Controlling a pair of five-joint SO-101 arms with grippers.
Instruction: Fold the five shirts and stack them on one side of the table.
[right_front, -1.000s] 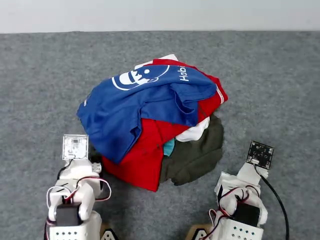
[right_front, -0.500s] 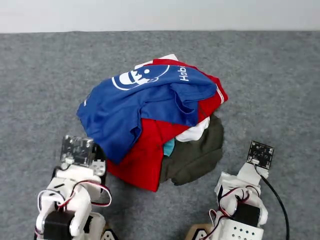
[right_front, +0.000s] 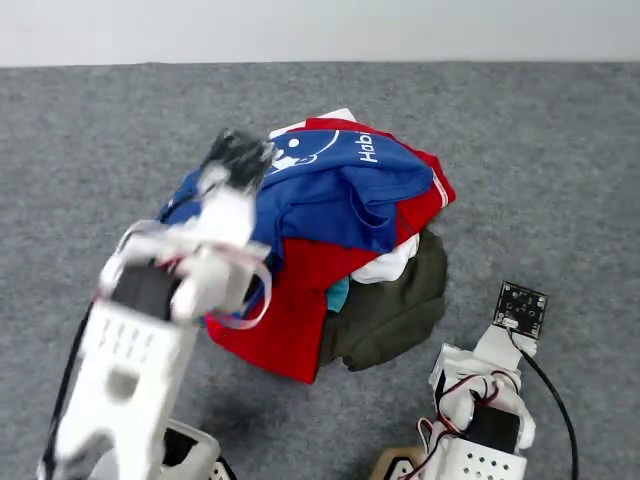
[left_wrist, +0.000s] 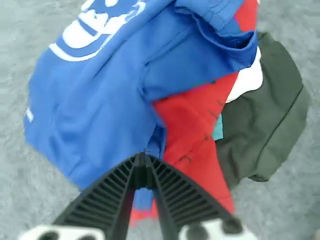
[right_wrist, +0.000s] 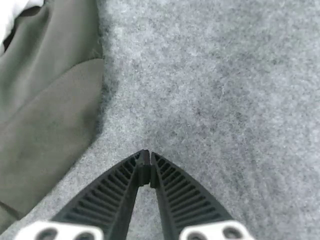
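A loose pile of shirts lies mid-table. The blue shirt (right_front: 330, 190) with a white print is on top, over a red shirt (right_front: 290, 300). A white shirt (right_front: 392, 266), a bit of teal cloth (right_front: 338, 293) and a dark olive shirt (right_front: 395, 305) stick out on the near right. My left arm (right_front: 200, 260) is raised over the pile's left side. Its gripper (left_wrist: 145, 156) is shut and empty, hovering above the blue shirt (left_wrist: 100, 95) beside the red shirt (left_wrist: 195, 125). My right gripper (right_wrist: 145, 152) is shut over bare felt, just beside the olive shirt (right_wrist: 45, 100).
The table is covered in grey felt (right_front: 540, 180), with open room left, right and behind the pile. My right arm (right_front: 490, 390) sits folded at the near right edge. A pale wall runs along the far edge.
My left arm has risen from its folded pose at the near left and swung forward over the left side of the pile. The right arm and the shirts have stayed put.
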